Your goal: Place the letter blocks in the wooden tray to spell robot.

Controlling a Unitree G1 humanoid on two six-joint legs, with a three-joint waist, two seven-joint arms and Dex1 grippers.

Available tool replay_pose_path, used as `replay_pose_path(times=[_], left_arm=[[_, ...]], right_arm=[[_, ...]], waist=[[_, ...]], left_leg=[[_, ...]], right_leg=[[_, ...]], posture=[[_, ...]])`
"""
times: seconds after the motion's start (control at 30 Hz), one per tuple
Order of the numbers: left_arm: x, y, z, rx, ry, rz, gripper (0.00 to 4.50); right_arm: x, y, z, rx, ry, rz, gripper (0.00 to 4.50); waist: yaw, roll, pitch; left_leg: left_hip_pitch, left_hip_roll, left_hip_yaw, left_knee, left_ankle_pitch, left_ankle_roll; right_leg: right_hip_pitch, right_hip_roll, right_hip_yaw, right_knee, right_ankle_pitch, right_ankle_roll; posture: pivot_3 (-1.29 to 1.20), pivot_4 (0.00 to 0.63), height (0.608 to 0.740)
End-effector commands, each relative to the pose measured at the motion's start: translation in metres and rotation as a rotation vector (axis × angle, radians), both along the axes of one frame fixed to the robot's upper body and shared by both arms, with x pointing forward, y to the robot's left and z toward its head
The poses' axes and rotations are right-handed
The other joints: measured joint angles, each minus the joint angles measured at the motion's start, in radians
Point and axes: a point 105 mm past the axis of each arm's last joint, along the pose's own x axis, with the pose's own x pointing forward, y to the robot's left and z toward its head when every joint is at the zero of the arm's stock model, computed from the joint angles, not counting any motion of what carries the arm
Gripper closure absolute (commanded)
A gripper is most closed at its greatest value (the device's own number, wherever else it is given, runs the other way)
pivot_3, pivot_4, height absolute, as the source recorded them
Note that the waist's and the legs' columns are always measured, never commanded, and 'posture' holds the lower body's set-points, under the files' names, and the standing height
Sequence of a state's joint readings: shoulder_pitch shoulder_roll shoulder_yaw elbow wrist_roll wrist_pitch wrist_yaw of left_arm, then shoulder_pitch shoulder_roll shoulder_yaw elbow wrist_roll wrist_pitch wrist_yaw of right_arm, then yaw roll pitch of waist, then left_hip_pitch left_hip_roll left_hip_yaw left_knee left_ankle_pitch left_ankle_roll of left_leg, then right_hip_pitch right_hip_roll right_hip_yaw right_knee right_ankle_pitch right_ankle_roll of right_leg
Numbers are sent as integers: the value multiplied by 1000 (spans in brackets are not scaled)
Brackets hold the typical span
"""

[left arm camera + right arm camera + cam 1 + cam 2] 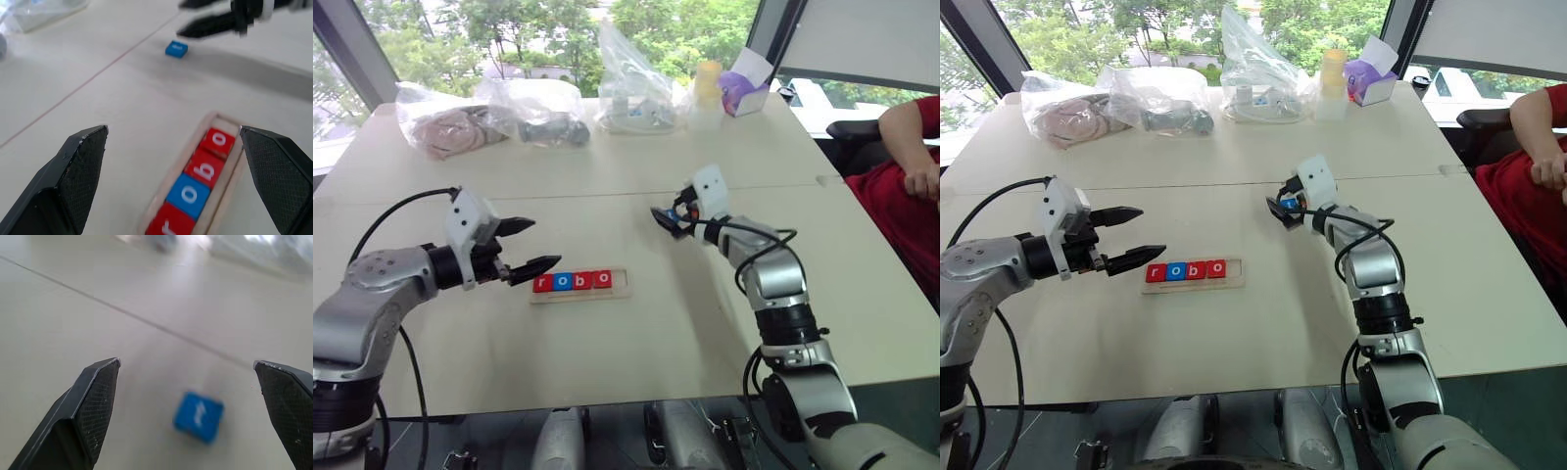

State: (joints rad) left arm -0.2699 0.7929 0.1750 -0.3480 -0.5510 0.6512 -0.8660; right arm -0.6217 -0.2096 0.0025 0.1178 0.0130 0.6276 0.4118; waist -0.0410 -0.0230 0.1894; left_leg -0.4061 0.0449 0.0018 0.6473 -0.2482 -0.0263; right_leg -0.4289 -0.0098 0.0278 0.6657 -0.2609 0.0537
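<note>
The wooden tray (620, 283) lies mid-table and holds several letter blocks in a row: red r (542, 284), blue o (562, 282), red b (582, 280), red o (602, 279). Its right end slot is bare. A blue block with a white t (198, 416) lies loose on the table beyond the tray, also seen as the blue block (176, 49). My right gripper (666, 220) hovers open just over that block, nothing between its fingers. Open too, my left gripper (524, 247) hangs just left of the tray, pointing at it.
Clear plastic bags (538, 113) with odds and ends, a yellow-topped cup (708, 88) and a purple box (744, 90) line the table's far side. A person in red (901, 186) sits at the right edge. A seam (607, 193) crosses the tabletop.
</note>
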Motion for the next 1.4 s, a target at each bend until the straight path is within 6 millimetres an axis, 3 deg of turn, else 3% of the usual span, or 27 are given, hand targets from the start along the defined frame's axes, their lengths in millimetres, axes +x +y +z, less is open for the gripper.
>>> replay_pose_path(times=[0.03, 0.2, 0.43, 0.53, 0.67, 0.7, 0.83, 0.9, 1.03, 1.23, 1.4], left_arm=[[12, -16, 3, 27, -36, -63, 0], [30, -32, 4, 53, -59, -125, 0], [36, -38, -8, 85, -17, -177, 0], [41, -37, -9, 82, -24, -162, 0], [39, -37, -11, 79, -21, -166, 0], [39, -38, -11, 78, -20, -167, 0], [34, -43, -10, 61, -17, -191, 0], [23, -48, -14, 73, 3, -236, 0], [4, -52, -19, 92, 45, -313, 0], [-11, -65, -18, 56, 72, -375, 0], [-11, -76, -19, 33, 79, -392, 0]], right_arm=[[4, 0, -1, -4, -16, -99, 38], [16, 7, -13, 21, 26, -148, 38], [24, 20, -31, 74, 97, -151, 38], [29, 18, -32, 52, 81, -190, 928], [30, 20, -32, 57, 79, -187, 2993], [30, 20, -31, 57, 76, -188, 3307], [27, 16, -22, 73, 47, -198, 3307], [16, 13, -12, 93, 27, -194, 3307], [-23, 0, 2, 111, 21, -218, 3307], [-78, -16, -8, 108, 102, -282, 3307], [-95, -26, -22, 105, 165, -351, 3307]], waist=[[-4, 0, 0], [-5, 0, 0], [-5, 0, 0], [-4, 0, 0], [-4, 0, 0], [-4, 0, 0], [-3, 0, 0], [-3, 0, 0], [1, 0, 0], [2, 0, 0], [-3, 0, 0]], left_leg=[[0, 0, 0, 0, 0, 0], [1, -1, 1, 1, 0, 0], [0, -1, 1, -1, 0, 0], [0, -1, 1, 0, 0, 0], [0, -1, 1, 0, 0, 0], [0, -1, 1, 0, 0, 0], [0, -1, 1, 0, 0, 0], [0, -1, 0, 0, 0, 0], [-3, -1, -2, -2, 0, 0], [-2, -2, -3, 0, 0, 0], [-1, -2, -3, 1, 0, 0]], right_leg=[[0, 0, 0, 0, 0, 0], [0, 1, 0, 1, 0, 0], [0, 1, 0, 0, 0, 0], [0, 1, 0, 0, 1, 0], [0, 1, 0, 0, 1, 1], [0, 1, 0, 0, 1, 1], [0, 1, 0, 0, 1, 1], [0, 1, 0, 0, 1, 1], [-2, 0, 0, -1, 0, 1], [-1, 0, -1, -1, 0, 1], [0, 1, -1, -1, 0, 1]], posture=[[0, 150, 740], [0, 150, 740], [0, 150, 740], [0, 150, 740], [0, 150, 740], [0, 150, 740], [0, 150, 740], [0, 150, 740], [0, 150, 740], [0, 150, 740], [0, 150, 740]])
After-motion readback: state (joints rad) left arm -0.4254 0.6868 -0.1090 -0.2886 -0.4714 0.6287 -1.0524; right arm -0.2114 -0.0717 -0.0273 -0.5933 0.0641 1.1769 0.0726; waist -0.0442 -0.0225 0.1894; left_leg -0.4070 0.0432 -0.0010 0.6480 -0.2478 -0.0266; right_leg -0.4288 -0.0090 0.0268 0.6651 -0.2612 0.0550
